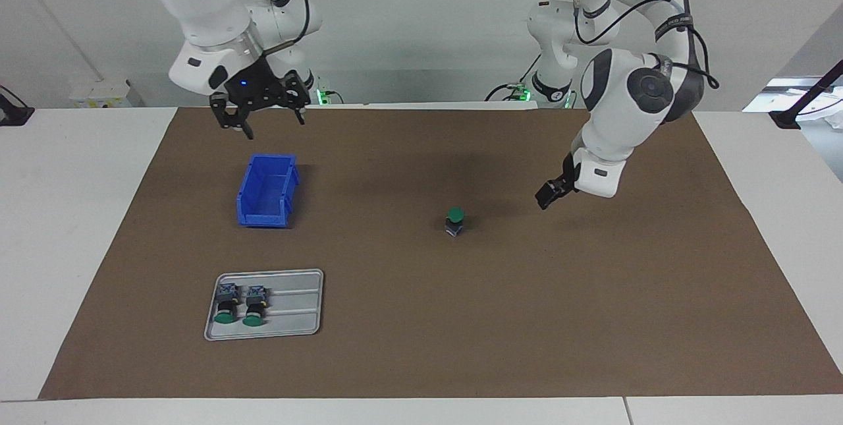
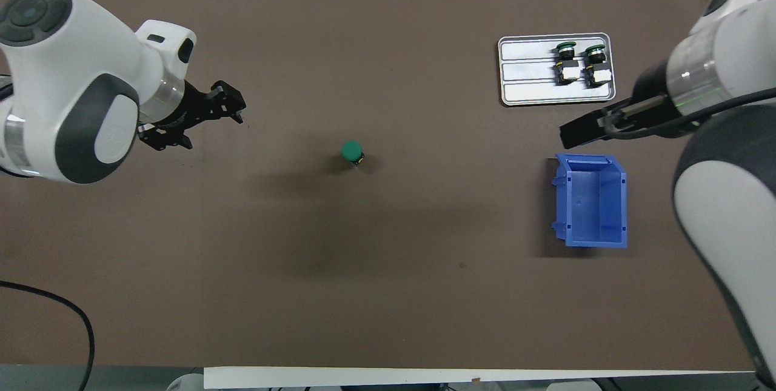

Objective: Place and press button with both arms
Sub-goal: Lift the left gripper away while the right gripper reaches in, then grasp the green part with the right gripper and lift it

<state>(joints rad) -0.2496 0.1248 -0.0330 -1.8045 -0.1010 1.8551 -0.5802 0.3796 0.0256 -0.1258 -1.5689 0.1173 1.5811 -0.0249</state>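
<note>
Where two buttons (image 1: 240, 305) lie – grey tray (image 1: 299, 316); blue bin (image 1: 267, 190) bare.

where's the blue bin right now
The blue bin sits on the brown mat toward the right arm's end of the table, nearer to the robots than the grey tray, with the right gripper above.

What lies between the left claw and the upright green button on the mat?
Nothing: between the left claw and the button there is only bare brown mat, as both views show.
</note>
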